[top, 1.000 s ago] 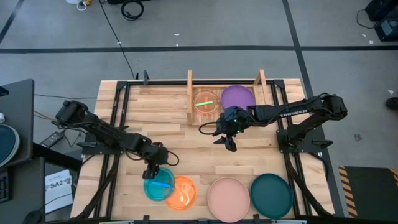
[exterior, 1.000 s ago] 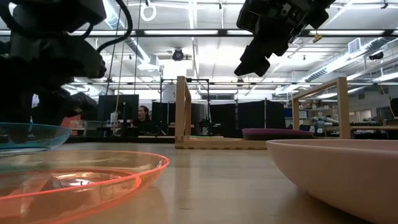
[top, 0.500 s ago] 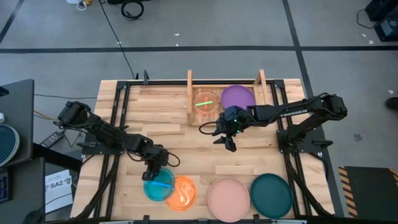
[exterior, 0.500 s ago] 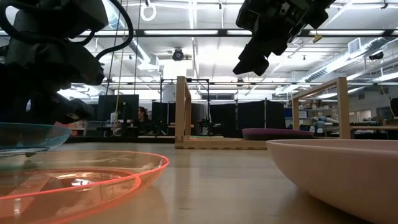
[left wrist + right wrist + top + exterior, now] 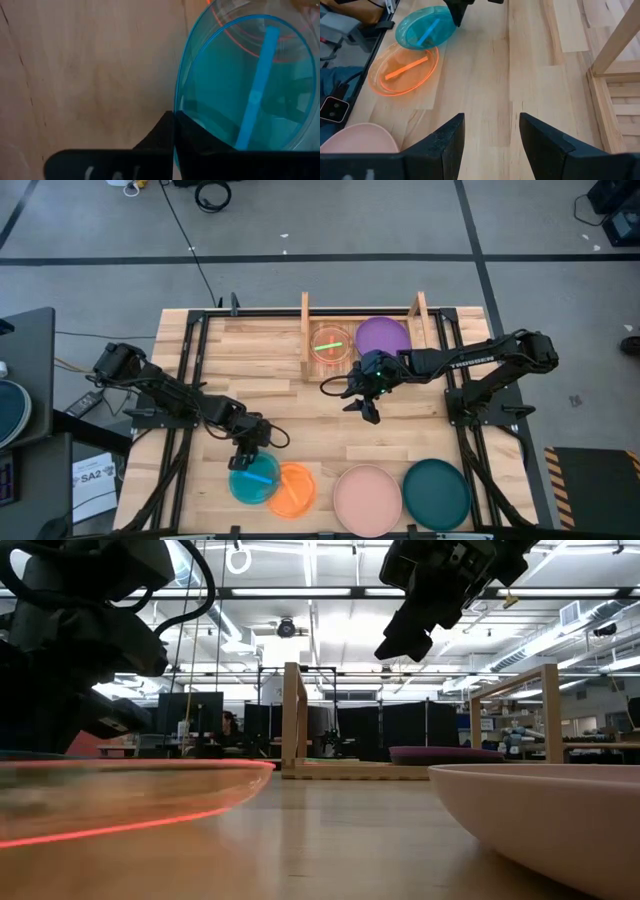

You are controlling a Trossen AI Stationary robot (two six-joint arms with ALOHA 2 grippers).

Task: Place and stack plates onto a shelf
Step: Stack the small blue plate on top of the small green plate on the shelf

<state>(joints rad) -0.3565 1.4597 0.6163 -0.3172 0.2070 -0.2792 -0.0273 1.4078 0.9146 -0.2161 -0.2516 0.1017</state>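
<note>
A translucent blue plate [image 5: 253, 481] with a blue utensil in it sits near the table's front edge. Its side overlaps the rim of an orange plate [image 5: 294, 491]. My left gripper [image 5: 250, 456] is shut on the blue plate's far rim. A pink plate [image 5: 367, 500] and a teal plate [image 5: 436, 495] lie further right along the front edge. The wooden shelf [image 5: 306, 330] at the back holds a small reddish plate [image 5: 331, 345] with a green utensil and a purple plate [image 5: 384, 337]. My right gripper [image 5: 365, 408] hangs open above the table in front of the shelf. My left gripper pinches the blue plate's far rim [image 5: 176, 106], with one finger [image 5: 156, 134] outside the plate and the other inside it. The fingers come from above, pointing down. The plate's opposite side [image 5: 431, 41] lies over the orange plate's rim.
Bare plank tabletop [image 5: 300, 405] lies between the front row of plates and the shelf. The shelf's upright side boards [image 5: 421, 315] flank its slats. Black frame rails [image 5: 190, 350] run along both table sides. In the low view a person sits far behind the table.
My left gripper has dropped a little onto the blue plate's far rim and shut on it. In the low view the orange plate's rim now stands higher and hides the blue plate, so it has tipped.
</note>
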